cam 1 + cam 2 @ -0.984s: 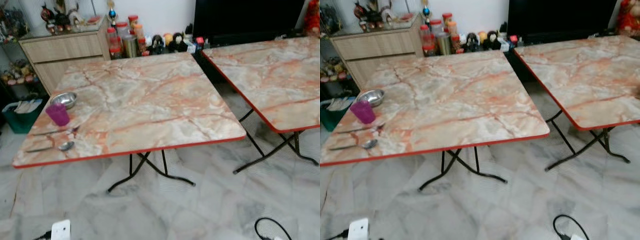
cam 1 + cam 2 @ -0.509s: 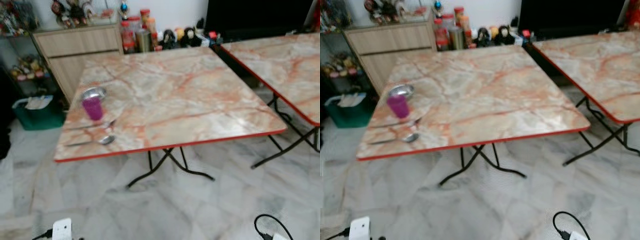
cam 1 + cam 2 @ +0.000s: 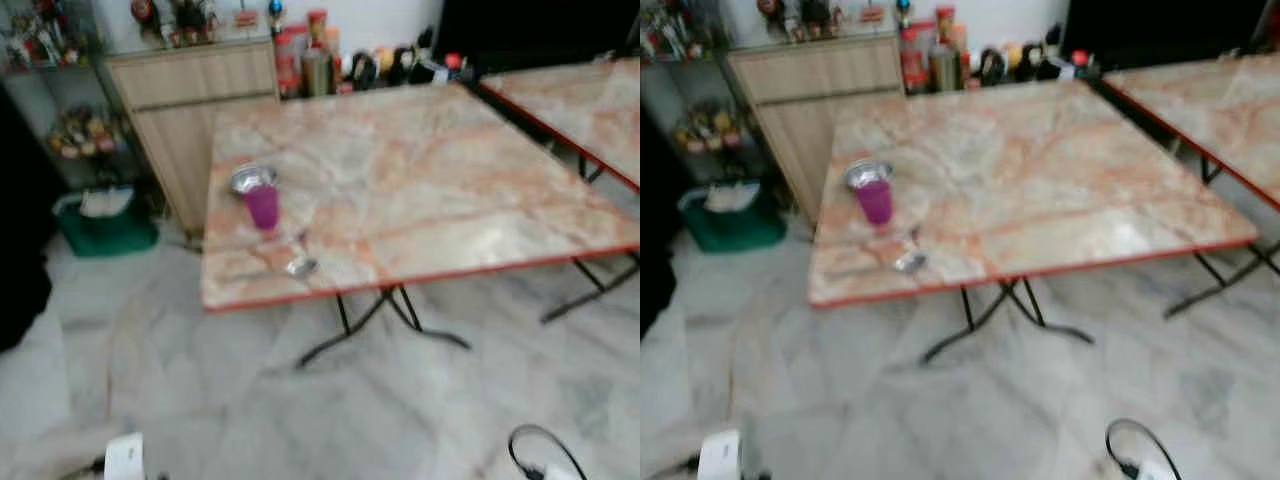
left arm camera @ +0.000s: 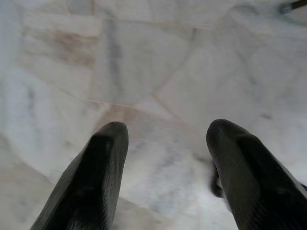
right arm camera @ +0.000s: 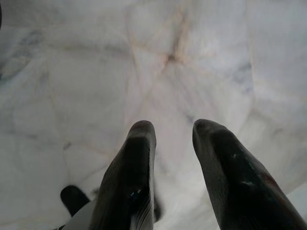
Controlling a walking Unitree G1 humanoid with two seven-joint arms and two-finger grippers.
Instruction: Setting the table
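On the bench, toward its ten o'clock corner, I'm seeing a purple cup touching a steel bowl, a spoon nearer me; both tools, left tool and right tool, are hanging apart-fingered over the floor, well away.

Left gripper: seen from its wrist camera, pointing downward at the floor, its two black fingers spread wide apart with nothing between them. Right gripper: seen from its wrist camera, likewise pointing down at the floor, its two black fingers separated by a narrower gap, also holding nothing. Both arms hang idle, clear of any surface.
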